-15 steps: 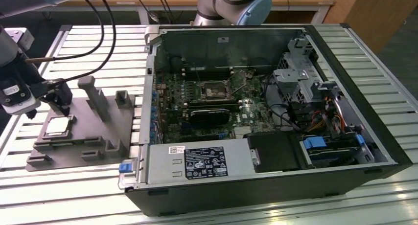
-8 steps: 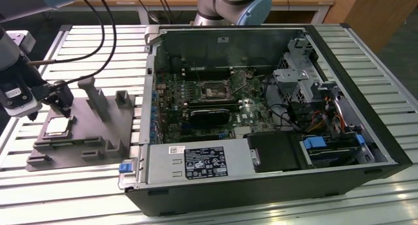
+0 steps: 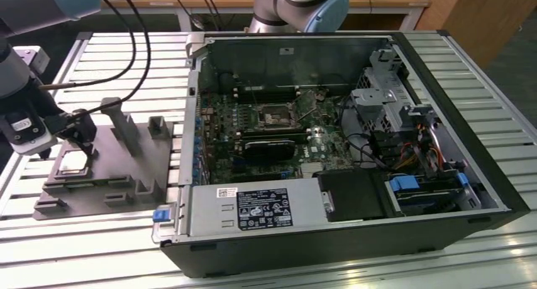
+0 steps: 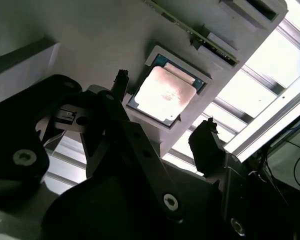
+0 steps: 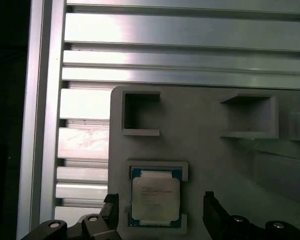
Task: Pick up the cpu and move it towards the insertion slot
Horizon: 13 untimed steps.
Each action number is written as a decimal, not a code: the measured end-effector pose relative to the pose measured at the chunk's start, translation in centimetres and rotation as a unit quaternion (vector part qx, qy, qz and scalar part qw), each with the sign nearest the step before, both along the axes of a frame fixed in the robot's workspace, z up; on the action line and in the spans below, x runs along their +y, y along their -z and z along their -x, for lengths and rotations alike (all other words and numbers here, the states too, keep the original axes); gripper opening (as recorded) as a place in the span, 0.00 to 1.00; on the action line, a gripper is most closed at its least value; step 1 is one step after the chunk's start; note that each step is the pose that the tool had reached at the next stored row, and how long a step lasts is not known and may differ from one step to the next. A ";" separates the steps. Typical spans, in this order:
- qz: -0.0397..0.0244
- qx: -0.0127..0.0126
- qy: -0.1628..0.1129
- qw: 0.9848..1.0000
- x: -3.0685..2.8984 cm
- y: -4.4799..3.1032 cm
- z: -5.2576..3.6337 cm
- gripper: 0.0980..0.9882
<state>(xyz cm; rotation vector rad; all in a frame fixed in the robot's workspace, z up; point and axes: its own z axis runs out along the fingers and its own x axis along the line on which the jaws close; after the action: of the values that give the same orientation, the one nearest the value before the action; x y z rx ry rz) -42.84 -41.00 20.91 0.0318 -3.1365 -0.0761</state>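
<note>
The gripper (image 5: 161, 212) stands wide open in both wrist views. Its 2 fingers (image 5: 112, 212) are set 1 on each side of the cpu (image 5: 155, 199), with a visible gap on both sides; no contact is evident and nothing is held. The cpu lies flat, metal top upward, seated in a shallow square recess of the grey fixture block (image 5: 205, 150). 2 further recesses in the same block appear vacant. In the exterior view, the gripper hangs low over this fixture at the exterior view's left, about mid-height. The insertion slot (image 3: 275, 117) sits near the centre of that view, on the green circuit board (image 3: 220, 157) inside the open computer case (image 3: 336, 251), well apart from the gripper and the cpu. Fixture and case both rest on the slatted metal table (image 3: 126, 56). Assessment: the approach is made and the fingers are aligned about the part. The grasp, the lift and the whole transfer toward the slot are not yet done, so the task is judged at an early stage.
</note>
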 end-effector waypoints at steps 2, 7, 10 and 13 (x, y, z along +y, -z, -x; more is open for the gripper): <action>0.000 0.000 0.000 1.000 0.00 0.33 0.01 0.75; 0.000 0.000 0.000 1.000 -0.02 0.81 0.03 0.75; 0.000 0.000 0.001 1.000 -0.10 1.05 0.05 0.75; 0.001 0.000 0.002 1.000 -0.16 1.31 0.05 0.75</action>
<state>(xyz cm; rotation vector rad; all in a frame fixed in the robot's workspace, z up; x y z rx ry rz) -42.89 -41.16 19.60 0.0256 -3.1368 -0.0742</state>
